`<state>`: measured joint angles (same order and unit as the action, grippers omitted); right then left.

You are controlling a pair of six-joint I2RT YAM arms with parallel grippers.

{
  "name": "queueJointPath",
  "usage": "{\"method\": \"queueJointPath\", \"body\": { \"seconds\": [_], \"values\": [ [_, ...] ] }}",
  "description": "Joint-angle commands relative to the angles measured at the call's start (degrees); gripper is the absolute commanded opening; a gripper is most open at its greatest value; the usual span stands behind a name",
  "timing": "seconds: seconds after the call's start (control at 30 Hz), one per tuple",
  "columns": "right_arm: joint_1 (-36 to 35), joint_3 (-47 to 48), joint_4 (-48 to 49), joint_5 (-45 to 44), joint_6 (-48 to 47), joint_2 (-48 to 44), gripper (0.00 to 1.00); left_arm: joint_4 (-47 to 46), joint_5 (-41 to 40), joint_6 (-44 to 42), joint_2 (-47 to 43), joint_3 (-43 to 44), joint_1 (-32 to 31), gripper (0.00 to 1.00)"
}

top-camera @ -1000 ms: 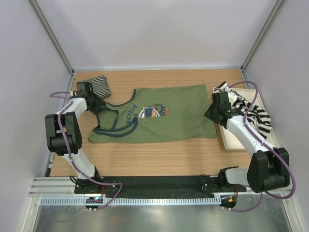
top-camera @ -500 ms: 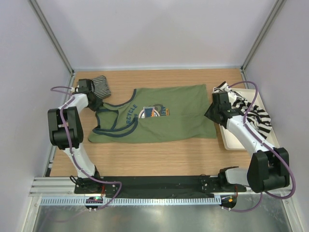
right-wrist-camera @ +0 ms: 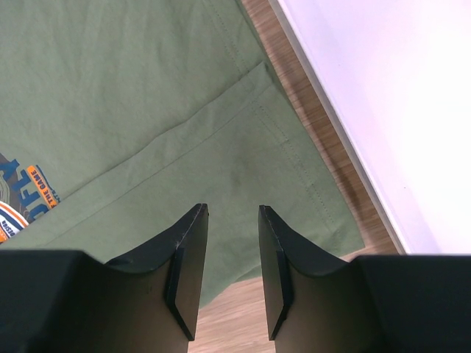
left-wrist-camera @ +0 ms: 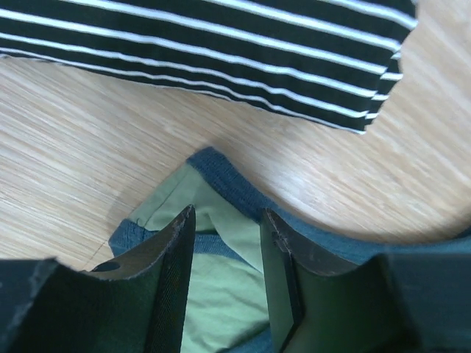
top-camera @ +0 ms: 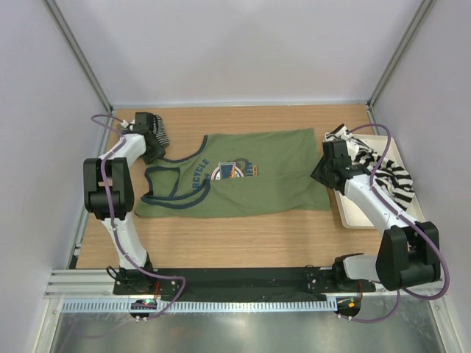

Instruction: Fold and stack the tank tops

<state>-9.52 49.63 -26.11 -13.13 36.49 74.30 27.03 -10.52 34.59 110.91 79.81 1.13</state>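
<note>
Olive top: flat on table, straps leftward.
Left gripper: spread over a strap; pinstriped top just beyond.
Right gripper: spread over hem corner.
Tray: beside hem, holds broad-striped top.

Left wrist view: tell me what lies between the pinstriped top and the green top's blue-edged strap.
Bare wooden table, nothing else: the pinstriped top and the green top lie apart, as the left wrist view shows.
</note>
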Motion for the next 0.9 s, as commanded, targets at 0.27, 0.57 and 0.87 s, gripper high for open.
{"method": "queueJointPath", "body": {
  "seconds": [0.27,0.57,0.87],
  "values": [
    [0.29,2.05,1.15,-0.41,-0.81,-0.83,0.40,6.37,-6.96,-4.18,3.78,4.39,-0.51,0.06],
    [0.29,1.88,0.97,-0.67,-1.07,-0.74,0.40,6.90,-10.21,-2.07,0.19,3.86,0.37,0.00],
    [0.38,1.53,1.85,-0.94,-1.16,0.49,0.40,2.59,-7.49,2.33,-4.74,-1.41,5.64,0.00]
  ]
}}
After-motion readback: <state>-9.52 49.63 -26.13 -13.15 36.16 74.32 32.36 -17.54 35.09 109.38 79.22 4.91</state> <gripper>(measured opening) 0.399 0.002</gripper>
